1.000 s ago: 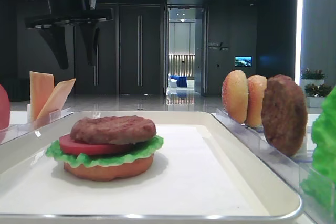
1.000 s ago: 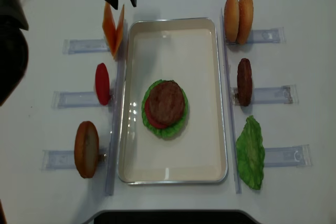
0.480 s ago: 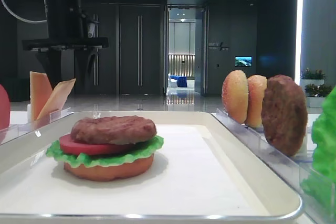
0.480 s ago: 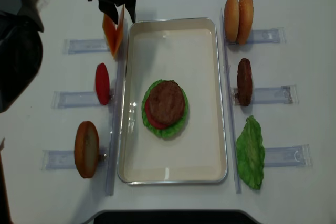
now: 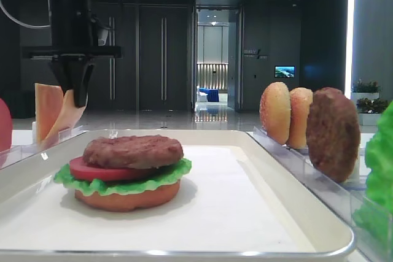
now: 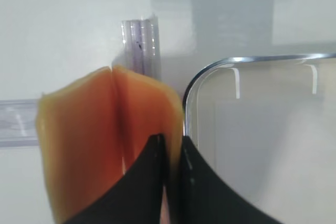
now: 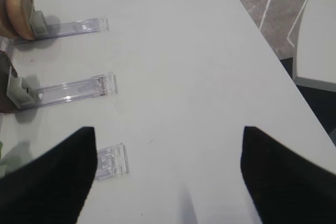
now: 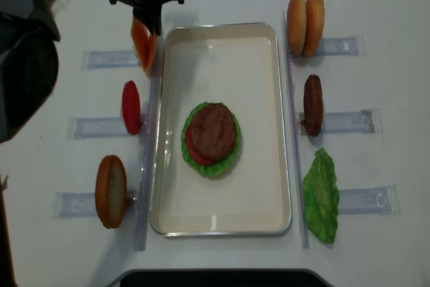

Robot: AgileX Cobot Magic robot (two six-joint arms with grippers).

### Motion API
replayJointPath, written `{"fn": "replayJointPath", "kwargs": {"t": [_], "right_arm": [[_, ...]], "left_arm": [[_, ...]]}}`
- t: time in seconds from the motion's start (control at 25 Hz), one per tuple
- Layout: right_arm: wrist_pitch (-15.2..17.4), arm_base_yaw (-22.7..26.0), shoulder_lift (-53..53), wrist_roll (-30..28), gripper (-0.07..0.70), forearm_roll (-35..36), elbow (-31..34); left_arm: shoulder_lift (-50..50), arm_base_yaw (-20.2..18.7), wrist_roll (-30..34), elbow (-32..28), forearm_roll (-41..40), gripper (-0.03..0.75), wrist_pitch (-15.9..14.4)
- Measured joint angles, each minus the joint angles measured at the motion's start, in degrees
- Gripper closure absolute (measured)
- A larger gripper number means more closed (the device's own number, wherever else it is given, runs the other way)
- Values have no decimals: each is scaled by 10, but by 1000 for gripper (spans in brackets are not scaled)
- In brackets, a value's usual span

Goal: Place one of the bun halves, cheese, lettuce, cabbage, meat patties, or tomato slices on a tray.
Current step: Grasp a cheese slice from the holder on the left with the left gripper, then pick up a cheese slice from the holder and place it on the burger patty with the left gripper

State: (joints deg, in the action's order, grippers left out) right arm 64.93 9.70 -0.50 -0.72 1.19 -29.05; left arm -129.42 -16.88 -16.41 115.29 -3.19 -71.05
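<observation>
Pale orange cheese [image 6: 142, 114] is pinched in my left hand [image 6: 170, 153]: the two black fingers have come together on the top edge of the slice nearer the tray, of the two that lean together in a V. The slice stands on edge in its clear rack [image 8: 111, 58], so its flat face is upright and its long edge runs straight down from my fingertips; the other slice [image 6: 73, 140] sits just on the far side of mine from the tray, touching it near the bottom.

The tray [image 8: 265, 119] lies right beside my hand, its rounded corner almost under my fingers, and the way in is up and then sideways across the rim. My right hand [image 7: 168, 182] hangs well off over bare table [image 7: 173, 61] on the other side, fingers apart, holding nothing, so this one is mine.

In the tray sits one stack: a flat bun half [image 5: 126, 197] at the bottom, lettuce [image 5: 123, 182], a tomato slice [image 5: 92, 170], a meat patty [image 5: 132, 150] on top.
</observation>
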Motion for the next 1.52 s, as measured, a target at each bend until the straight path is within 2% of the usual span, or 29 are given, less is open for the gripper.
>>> {"fn": "replayJointPath", "kwargs": {"t": [0.56,0.68,0.84,0.96,1.12,1.36,1.52], "right_arm": [[0,0,0,0,95,0,0],[0,0,0,0,95,0,0],[0,0,0,0,95,0,0],[0,0,0,0,95,0,0],[0,0,0,0,95,0,0],[0,0,0,0,95,0,0],[0,0,0,0,95,0,0]], "left_arm": [[136,-4,-17,-10,81,689,1],[172,-26,-33,-71,63,689,1],[259,-66,-62,-202,53,689,2],[337,-92,-100,-299,59,689,30],[419,-106,-131,-393,56,689,64],[438,-106,-133,-422,44,689,86],[426,-106,-97,-424,98,689,142]]}}
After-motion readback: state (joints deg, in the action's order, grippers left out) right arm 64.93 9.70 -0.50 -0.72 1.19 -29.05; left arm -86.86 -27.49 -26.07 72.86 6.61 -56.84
